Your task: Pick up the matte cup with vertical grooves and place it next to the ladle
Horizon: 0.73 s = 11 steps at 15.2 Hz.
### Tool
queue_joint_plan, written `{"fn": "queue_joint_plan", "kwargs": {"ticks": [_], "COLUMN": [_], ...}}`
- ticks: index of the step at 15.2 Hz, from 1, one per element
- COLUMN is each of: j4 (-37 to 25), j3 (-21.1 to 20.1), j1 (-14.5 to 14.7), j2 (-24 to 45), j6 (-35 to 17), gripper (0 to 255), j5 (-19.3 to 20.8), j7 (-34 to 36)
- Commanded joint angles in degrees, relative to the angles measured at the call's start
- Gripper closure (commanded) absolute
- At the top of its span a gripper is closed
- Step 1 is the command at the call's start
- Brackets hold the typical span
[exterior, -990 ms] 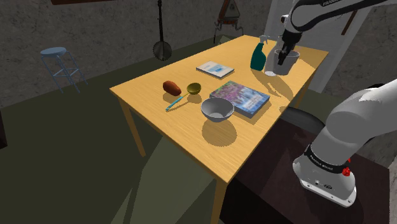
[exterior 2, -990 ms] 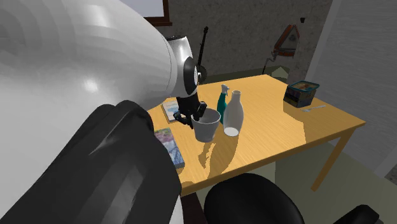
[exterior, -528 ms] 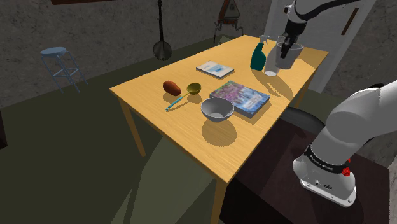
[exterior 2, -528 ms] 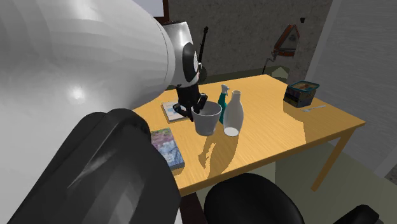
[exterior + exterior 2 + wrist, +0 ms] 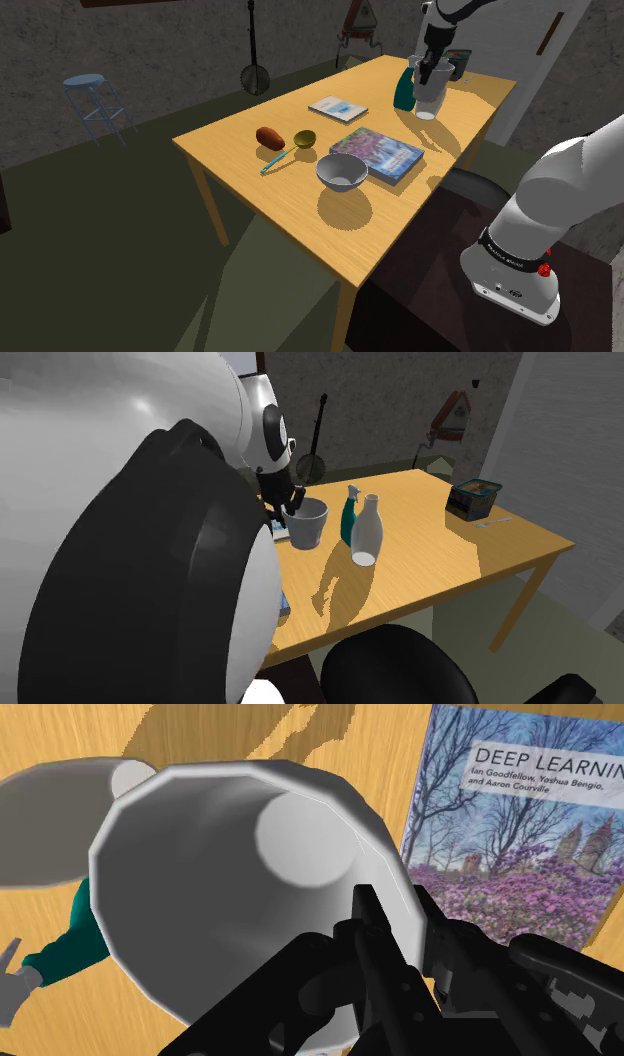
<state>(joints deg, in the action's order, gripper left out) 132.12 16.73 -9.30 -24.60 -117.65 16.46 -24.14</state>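
A pale grey cup (image 5: 436, 82) with faceted sides hangs above the far end of the wooden table (image 5: 250, 185), in front of the teal spray bottle (image 5: 403, 92). My gripper (image 5: 431, 66) is shut on its rim from above. In the second exterior view the cup (image 5: 308, 526) hangs clear of the tabletop with the gripper (image 5: 291, 504) on its edge. The wrist view looks into the cup (image 5: 220, 874), with one finger inside the wall and one outside at the gripper (image 5: 396, 920). The ladle (image 5: 291, 148), gold bowl and teal handle, lies near the table's left side.
A white bottle (image 5: 367, 530) and the spray bottle (image 5: 348, 516) stand right beside the cup. A grey bowl (image 5: 341, 172), a purple-covered book (image 5: 377, 153), a second book (image 5: 338, 108) and a reddish-brown lump (image 5: 270, 137) also lie on the table. A dark container (image 5: 473, 499) sits at the far end.
The gripper has lifted the cup off the table and carried it up and toward the shoulder view's left. Nothing else has moved.
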Motion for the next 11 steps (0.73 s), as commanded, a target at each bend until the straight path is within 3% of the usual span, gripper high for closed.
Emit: {"fn": "queue_joint_plan", "kwargs": {"ticks": [1,11], "j4": [-2.16,-19.24], "j3": [-1.05,-5.70], "j1": [1.06,5.68], "j2": [2.84,19.99], "j6": [-0.34,1.22], "gripper": [255,255], "j5": [-0.91,-5.04], "j7": [1.60,8.39]}}
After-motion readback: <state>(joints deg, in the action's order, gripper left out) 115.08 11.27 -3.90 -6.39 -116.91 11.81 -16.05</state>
